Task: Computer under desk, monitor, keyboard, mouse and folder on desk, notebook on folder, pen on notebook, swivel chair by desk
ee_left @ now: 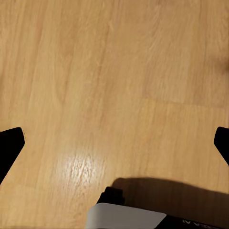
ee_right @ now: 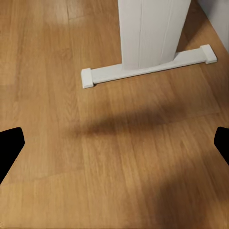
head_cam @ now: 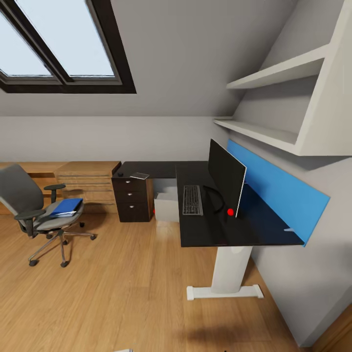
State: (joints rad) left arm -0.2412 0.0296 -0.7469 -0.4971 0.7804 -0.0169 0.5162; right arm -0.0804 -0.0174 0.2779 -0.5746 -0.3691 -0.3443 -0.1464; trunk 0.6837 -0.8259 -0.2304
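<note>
The black desk (head_cam: 205, 234) runs along the right wall. On it stand the monitor (head_cam: 226, 182) and, beside it, the keyboard (head_cam: 192, 199). The pale computer (head_cam: 167, 205) sits under the desk beside the dark drawer unit (head_cam: 132, 198). A grey notebook (head_cam: 140, 175) lies on the desk's far left end, near a small dark lump (head_cam: 120, 173) that may be the mouse. The swivel chair (head_cam: 24, 200) stands apart at left with the blue folder (head_cam: 66, 206) on its seat. The pen is out of view. My left gripper (ee_left: 114, 143) and right gripper (ee_right: 114, 143) hang open over bare floor.
Oak cabinets (head_cam: 88, 178) line the back wall behind the chair. The desk's white leg and foot (ee_right: 143, 71) stand close ahead of my right gripper. A blue wall panel (head_cam: 278, 188) and white shelves (head_cam: 274, 73) are above the desk. Part of my base (ee_left: 124, 214) shows below the left gripper.
</note>
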